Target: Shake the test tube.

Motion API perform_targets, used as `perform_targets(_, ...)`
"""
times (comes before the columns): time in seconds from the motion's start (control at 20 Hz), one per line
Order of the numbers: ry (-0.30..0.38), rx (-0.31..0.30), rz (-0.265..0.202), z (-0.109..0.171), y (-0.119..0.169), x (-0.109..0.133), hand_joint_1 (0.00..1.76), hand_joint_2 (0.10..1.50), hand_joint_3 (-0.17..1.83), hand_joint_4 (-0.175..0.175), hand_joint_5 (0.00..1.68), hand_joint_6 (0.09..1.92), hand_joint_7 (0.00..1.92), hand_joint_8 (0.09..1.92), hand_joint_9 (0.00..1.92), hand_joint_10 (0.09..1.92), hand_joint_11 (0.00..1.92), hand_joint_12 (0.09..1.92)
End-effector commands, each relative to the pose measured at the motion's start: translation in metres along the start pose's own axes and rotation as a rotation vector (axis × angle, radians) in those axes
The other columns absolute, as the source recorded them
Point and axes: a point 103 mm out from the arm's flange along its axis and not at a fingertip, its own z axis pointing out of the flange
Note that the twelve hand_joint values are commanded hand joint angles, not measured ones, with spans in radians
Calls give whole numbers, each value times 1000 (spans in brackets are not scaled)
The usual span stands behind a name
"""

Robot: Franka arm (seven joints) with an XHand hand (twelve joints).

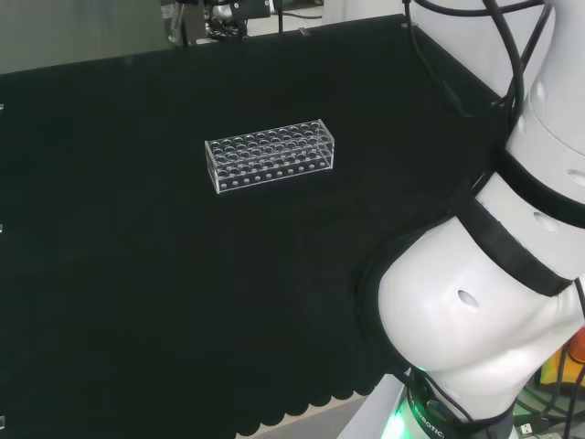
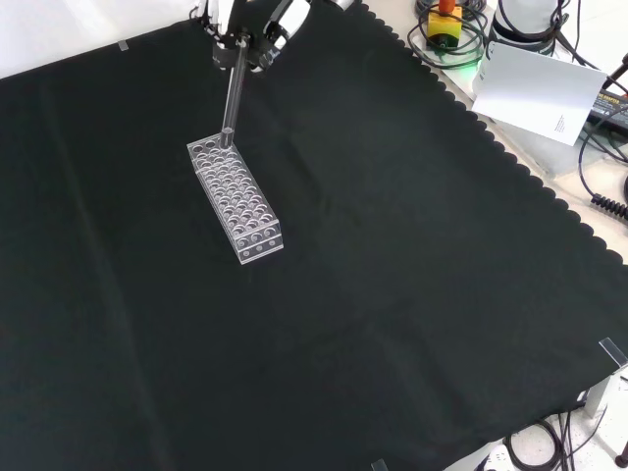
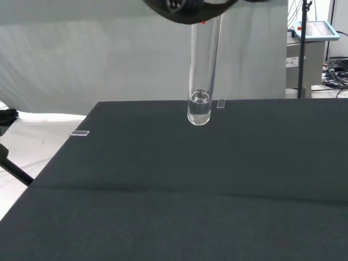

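A clear test tube [image 2: 233, 93] hangs upright from the hand [image 2: 245, 29] at the top of the front view, with the fingers pinched round its upper end. In that view its rounded bottom lines up with the far end of the clear test tube rack [image 2: 235, 201]. The wrist view shows the test tube [image 3: 202, 76] up in the air over the black cloth, a little clear liquid in its bottom, and a dark part of the hand [image 3: 182, 8] round its top. In the head view the rack [image 1: 271, 154] lies lengthwise on the cloth, left of the white arm links.
Beyond the cloth's scalloped edge in the front view lie a white card [image 2: 538, 88], cables and a red and yellow button [image 2: 446, 20]. The arm's big white links [image 1: 475, 302] take up the right of the head view.
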Motion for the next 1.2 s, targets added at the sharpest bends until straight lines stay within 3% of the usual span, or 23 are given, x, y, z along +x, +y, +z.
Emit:
perform_targets(0.05, -75, 27, 67, 3, -7, -41, 1418, 986, 1, -175, 1321, 87, 1297, 840, 1239, 533, 1026, 1091)
perform_targets(0.4, -237, 92, 241, 4, -25, -136, 1418, 986, 1, -175, 1321, 87, 1296, 841, 1238, 535, 1025, 1094)
perform_targets(0.8, -364, 106, 467, -26, -41, -231, 1418, 986, 0, -175, 1320, 87, 1295, 842, 1239, 533, 1027, 1095)
perform_targets(1.0, -392, 94, 520, -40, -43, -250, 1418, 986, 0, -175, 1320, 87, 1295, 843, 1239, 532, 1030, 1094)
perform_targets(1.2, -368, 83, 504, -38, -39, -242, 1418, 986, 0, -175, 1320, 87, 1295, 844, 1239, 532, 1031, 1092)
